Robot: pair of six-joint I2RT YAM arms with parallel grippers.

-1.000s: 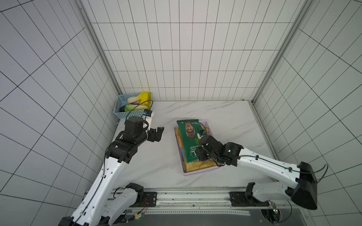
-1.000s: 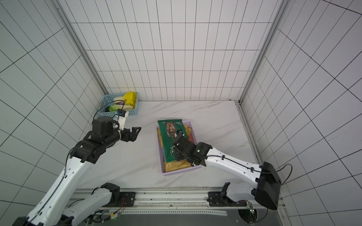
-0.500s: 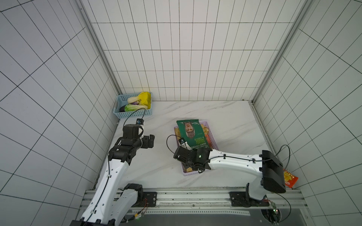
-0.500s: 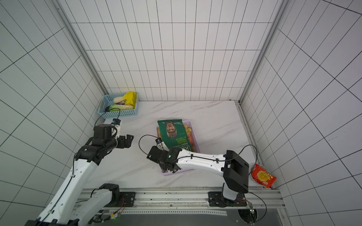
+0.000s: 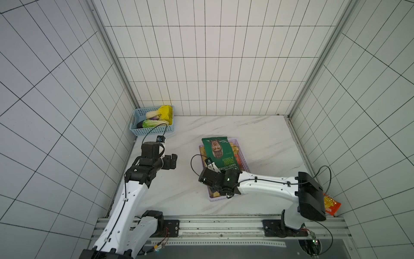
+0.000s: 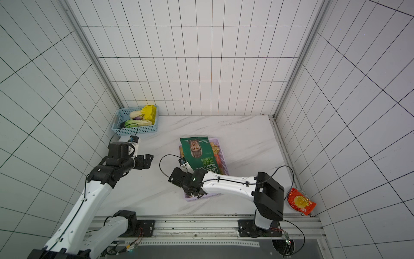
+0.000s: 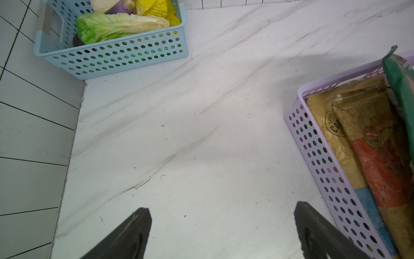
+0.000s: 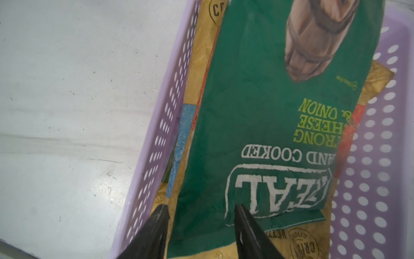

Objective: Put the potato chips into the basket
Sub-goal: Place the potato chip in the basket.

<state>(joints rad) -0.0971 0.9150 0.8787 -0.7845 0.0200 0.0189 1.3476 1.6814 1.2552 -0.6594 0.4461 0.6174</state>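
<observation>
The dark green potato chips bag (image 5: 220,154) (image 6: 200,154) lies on top of tan chips bags (image 7: 336,139) (image 8: 201,44) in the lilac basket (image 5: 244,162) (image 6: 224,161). Its far end overhangs the basket's rim. My right gripper (image 5: 212,179) (image 6: 181,177) hovers over the near-left end of the basket. In the right wrist view the right gripper (image 8: 201,206) stands part open over the green bag (image 8: 280,112), closed on nothing. My left gripper (image 5: 172,160) (image 6: 147,160) (image 7: 223,208) is wide open over bare table, left of the basket.
A blue basket (image 5: 154,131) (image 7: 112,58) with toy vegetables stands in the far left corner. An orange-red packet (image 5: 331,203) (image 6: 300,201) lies at the near right, beside the right arm's elbow. The marble table is walled by tiles on three sides.
My right gripper has slid from the middle of the basket to its near-left end and the arm has folded, uncovering the orange-red packet. The left gripper has drawn back from the basket.
</observation>
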